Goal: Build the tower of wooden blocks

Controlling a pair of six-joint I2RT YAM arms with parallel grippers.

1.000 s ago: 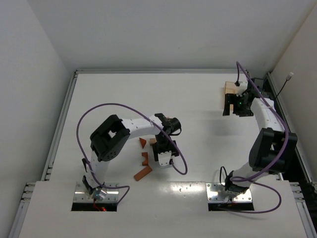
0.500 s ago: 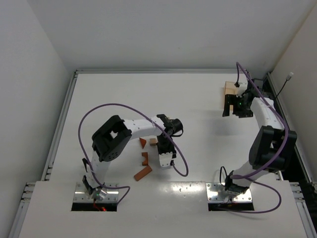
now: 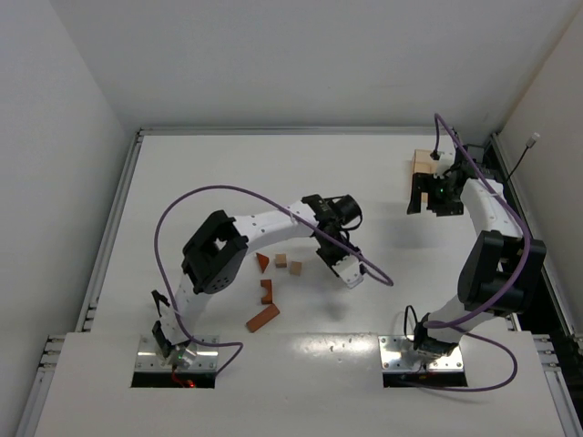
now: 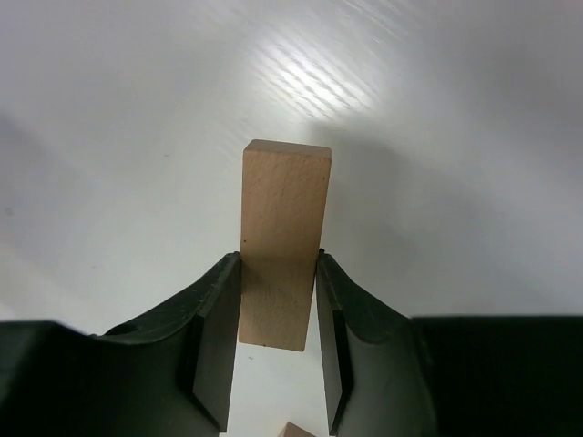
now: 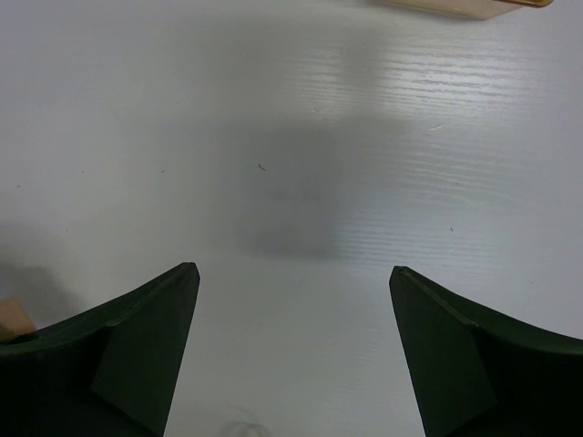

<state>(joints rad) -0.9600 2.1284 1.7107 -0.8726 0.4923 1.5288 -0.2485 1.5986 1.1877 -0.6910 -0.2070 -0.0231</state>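
My left gripper [image 4: 278, 264] is shut on a light tan bar block [image 4: 284, 214] that sticks out past the fingertips above the white table. Seen from above, that left gripper [image 3: 352, 275] hangs right of the loose wood blocks. These are a reddish triangle [image 3: 262, 262], two small tan cubes [image 3: 281, 259] [image 3: 295, 267], a reddish notched piece [image 3: 267, 291] and a reddish bar [image 3: 262, 319]. No wood block tower shows in any view. My right gripper [image 5: 293, 269] is open over bare table, far right [image 3: 430, 200].
A flat light-tan tray [image 3: 421, 161] lies at the back right, just beyond the right gripper; its edge shows at the top of the right wrist view [image 5: 465, 5]. The left arm's purple cable [image 3: 209, 193] loops over the table's left middle.
The left gripper shut on the tan bar among the loose blocks, then swung right with it, away from the pile. The right arm has not moved.
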